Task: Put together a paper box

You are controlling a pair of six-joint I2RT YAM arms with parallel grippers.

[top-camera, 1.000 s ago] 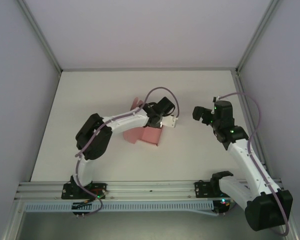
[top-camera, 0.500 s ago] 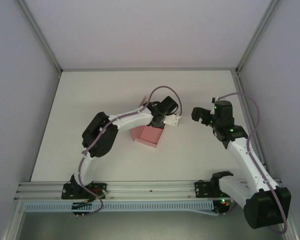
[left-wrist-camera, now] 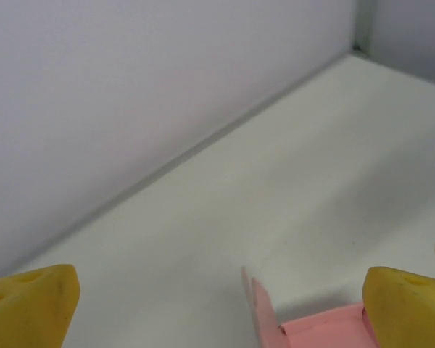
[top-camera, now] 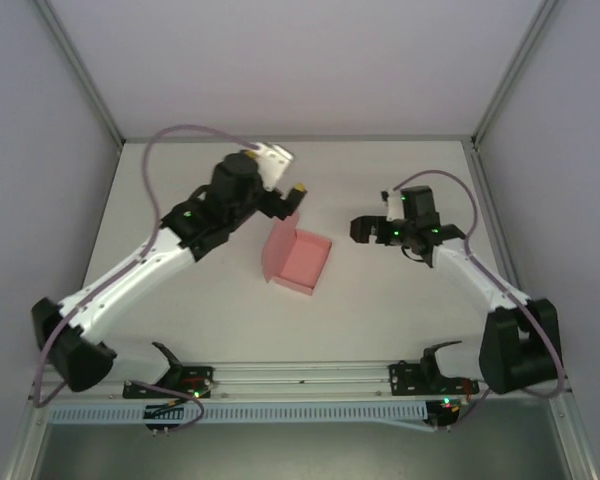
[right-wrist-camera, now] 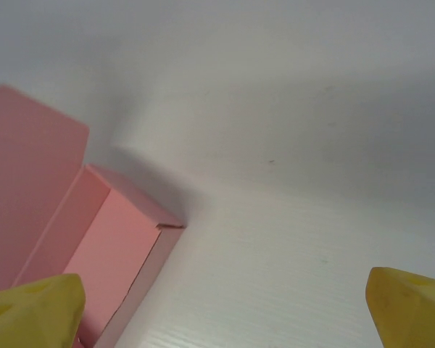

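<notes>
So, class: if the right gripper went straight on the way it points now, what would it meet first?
Probably the pink box: its open corner lies ahead of the right gripper, slightly aside. Depth is unclear; the middle might pass it and meet the table.

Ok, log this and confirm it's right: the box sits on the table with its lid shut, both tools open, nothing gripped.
Not right about the lid. The box sits on the table with its lid open, standing up along one side, as the top view shows. The rest holds: the left tool and the right tool are both open, nothing gripped.
</notes>
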